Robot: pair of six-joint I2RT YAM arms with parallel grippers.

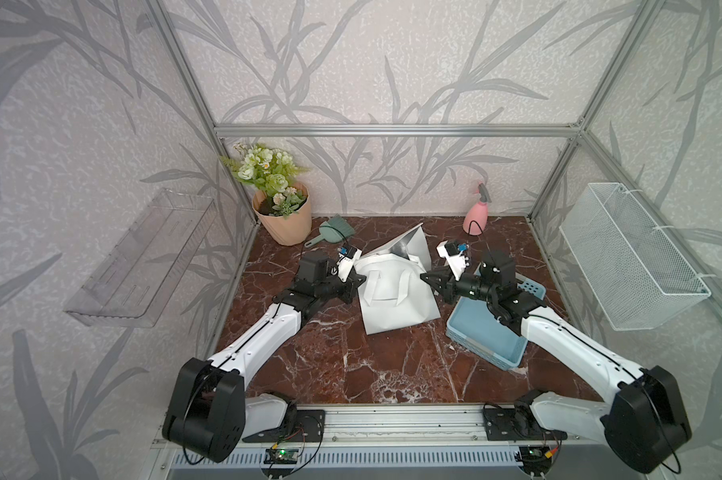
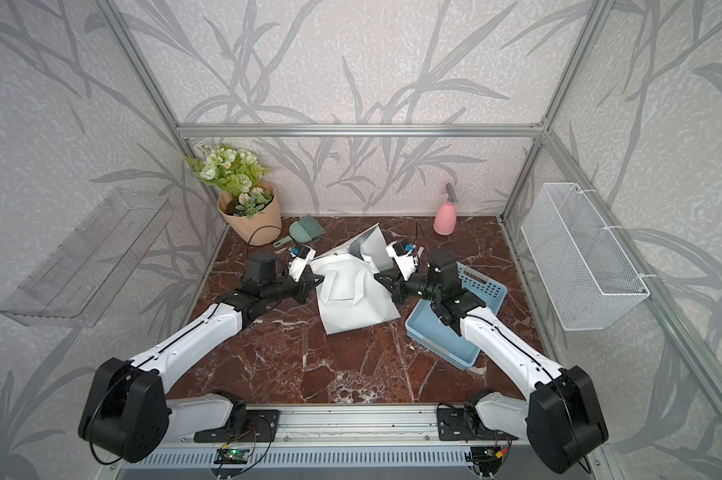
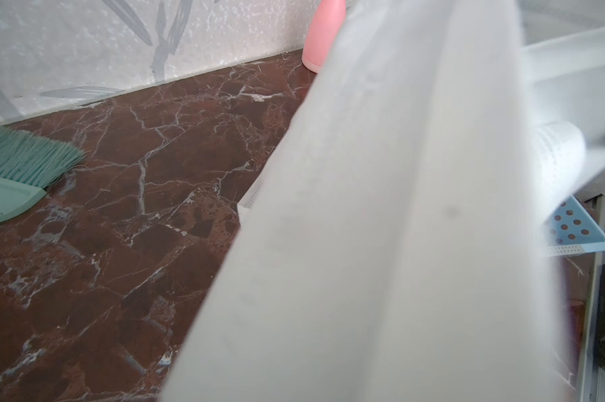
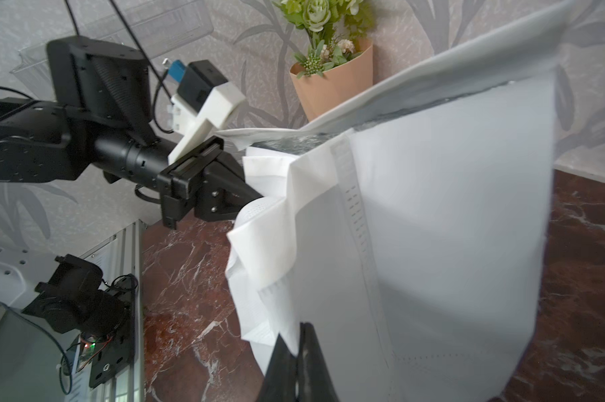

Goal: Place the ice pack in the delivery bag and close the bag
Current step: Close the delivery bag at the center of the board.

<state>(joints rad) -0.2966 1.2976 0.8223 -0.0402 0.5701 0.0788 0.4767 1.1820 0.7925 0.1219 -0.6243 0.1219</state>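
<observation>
Delivery bag [image 4: 433, 226] — its edges within both jaws

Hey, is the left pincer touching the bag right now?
Touching. The right wrist view shows the left pincer shut on bunched fabric at the edge of the bag.

Delivery bag [image 1: 396, 299]: lay mid-table, white, flap raised, silver lining showing, 2 handles flat on its front.
Left gripper [image 1: 359, 279]: closed on the bag's left edge.
Right gripper [image 1: 425, 277]: closed on the bag's right edge.
Blue tray [image 1: 477, 330]: stood just right of the bag.
Back wall: flower pot [image 1: 286, 226], dustpan [image 1: 330, 230], pink spray bottle [image 1: 475, 218].
</observation>
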